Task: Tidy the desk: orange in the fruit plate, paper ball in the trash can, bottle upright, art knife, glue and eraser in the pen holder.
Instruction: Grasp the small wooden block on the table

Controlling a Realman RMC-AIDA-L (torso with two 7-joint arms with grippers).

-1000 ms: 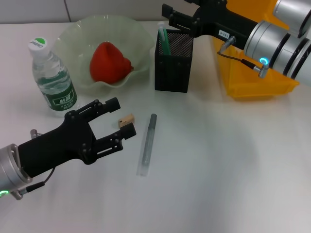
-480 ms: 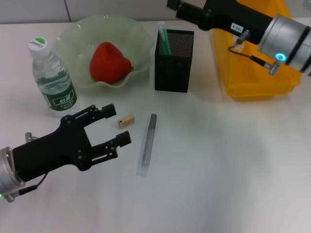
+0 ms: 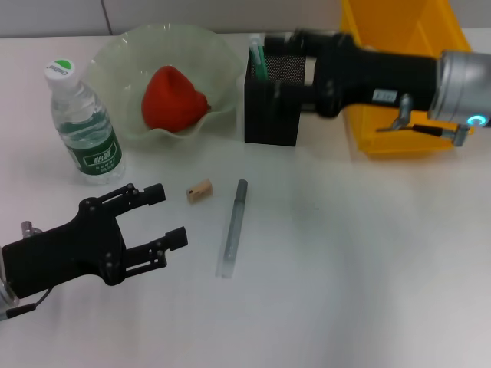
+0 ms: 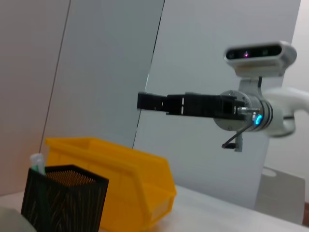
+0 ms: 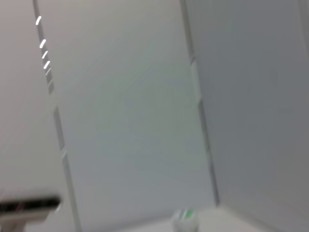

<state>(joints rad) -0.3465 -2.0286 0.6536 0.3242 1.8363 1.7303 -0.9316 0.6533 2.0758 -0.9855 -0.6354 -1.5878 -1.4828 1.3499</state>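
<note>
Left hand [image 3: 157, 217], fingers spread and empty, has drawn back from the eraser [image 3: 199, 190], which lies untouched mid-bench beside the art knife [image 3: 232, 228]. Right hand [image 3: 270, 65], fingers open, has moved over the pen holder [image 3: 273, 115]; both items remain unstowed

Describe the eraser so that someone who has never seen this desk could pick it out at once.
Start at the pale green fruit plate holding the orange, then look toward the robot onto the bare white desk. There the eraser lies between the open left gripper and a grey pen-like stick. It is the only small tan block there.
</note>
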